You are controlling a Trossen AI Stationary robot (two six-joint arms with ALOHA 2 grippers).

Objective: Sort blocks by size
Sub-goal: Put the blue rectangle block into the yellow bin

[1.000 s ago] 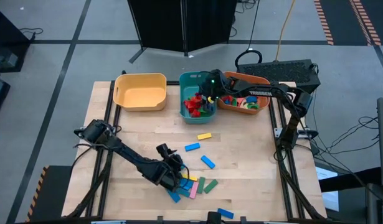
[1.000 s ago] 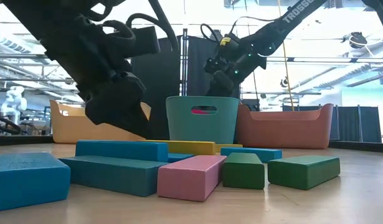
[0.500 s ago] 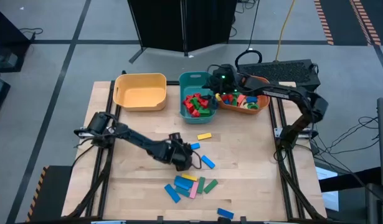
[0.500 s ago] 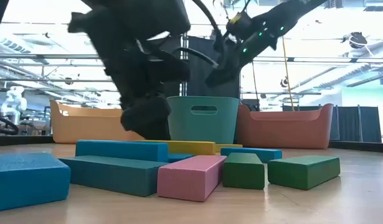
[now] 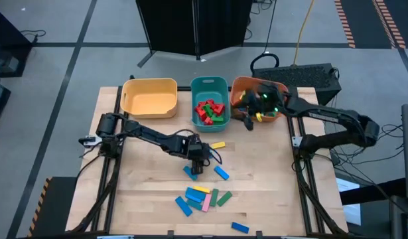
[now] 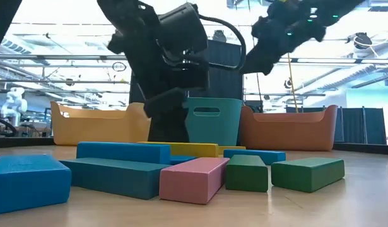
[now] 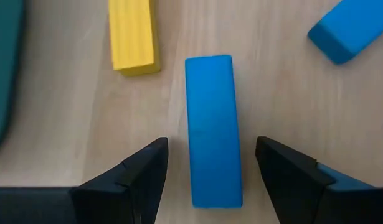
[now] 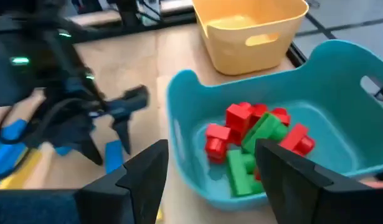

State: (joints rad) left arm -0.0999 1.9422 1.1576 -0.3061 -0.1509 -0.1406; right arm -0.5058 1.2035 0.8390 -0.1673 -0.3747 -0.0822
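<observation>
A: Surface? Light wood table (image 5: 150, 192).

B: On it, far edge: 3 bins in a row. Yellow bin (image 5: 149, 97) left, teal bin (image 5: 209, 85) middle, orange bin (image 5: 241, 85) right.

A: Loose blocks?

B: Mid-table: yellow block (image 5: 218, 145), blue bar (image 7: 213, 127), another blue block (image 5: 221, 173) right of it. Nearer: a cluster (image 5: 202, 198) of blue, yellow, pink and green pieces touching. 1 lone blue block (image 5: 239, 228) at the near edge.

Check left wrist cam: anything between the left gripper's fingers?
Yes. In the left wrist view a long blue block lies on the table between the open fingers of the left gripper, untouched.
</observation>
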